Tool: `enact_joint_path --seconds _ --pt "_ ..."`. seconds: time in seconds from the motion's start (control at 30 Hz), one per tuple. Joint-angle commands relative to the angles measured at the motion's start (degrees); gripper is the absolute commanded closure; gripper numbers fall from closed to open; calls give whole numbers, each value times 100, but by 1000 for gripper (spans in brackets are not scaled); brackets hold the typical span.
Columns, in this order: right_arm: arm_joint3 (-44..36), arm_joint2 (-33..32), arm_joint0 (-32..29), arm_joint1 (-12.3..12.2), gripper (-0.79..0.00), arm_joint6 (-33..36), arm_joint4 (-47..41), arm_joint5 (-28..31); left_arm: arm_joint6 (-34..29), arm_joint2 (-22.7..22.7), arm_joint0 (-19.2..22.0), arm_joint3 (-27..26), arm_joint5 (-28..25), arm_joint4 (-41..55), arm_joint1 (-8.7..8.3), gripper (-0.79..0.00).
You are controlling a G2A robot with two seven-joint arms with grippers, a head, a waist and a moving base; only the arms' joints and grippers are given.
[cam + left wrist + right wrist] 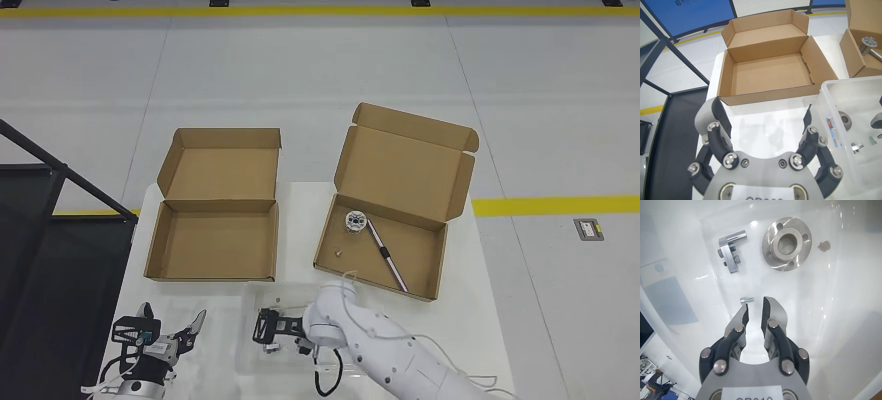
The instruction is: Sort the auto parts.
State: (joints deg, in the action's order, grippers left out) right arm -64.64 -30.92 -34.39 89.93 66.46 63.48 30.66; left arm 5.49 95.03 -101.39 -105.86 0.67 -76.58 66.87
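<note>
My right gripper hangs open inside the clear plastic bin, its fingertips just beside a small silver bolt. Farther in lie a round steel flange and a small bracket with a pin. In the top view the right gripper sits at the bin's left part. My left gripper is open and holds nothing, above the white table in front of the left cardboard box; it appears at the table's near left. The right cardboard box holds a geared part and a metal rod.
The left box has nothing in it and its lid stands open. A black frame and dark cart flank the table's left edge. A small brownish speck lies on the bin floor past the flange.
</note>
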Motion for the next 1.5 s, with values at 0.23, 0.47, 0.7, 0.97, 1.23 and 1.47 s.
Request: enact_joint_path --seconds 0.23,0.47,0.7,0.97,1.23,1.47 --pt "-84 33 -38 -10 -222 216 -19 253 0 0 0 0 0 0 0 -785" --pt "-20 156 -12 65 -206 58 25 247 0 0 0 0 0 0 0 -785" --pt "218 321 114 187 -194 -170 79 368 0 0 0 0 0 0 0 -785" --pt "571 507 306 366 -160 -519 178 452 0 0 0 0 0 0 0 -785" --pt "994 607 502 548 -172 -839 296 386 0 0 0 0 0 0 0 -785" --pt "1308 633 617 673 -206 -1016 321 369 0 0 0 0 0 0 0 -785"
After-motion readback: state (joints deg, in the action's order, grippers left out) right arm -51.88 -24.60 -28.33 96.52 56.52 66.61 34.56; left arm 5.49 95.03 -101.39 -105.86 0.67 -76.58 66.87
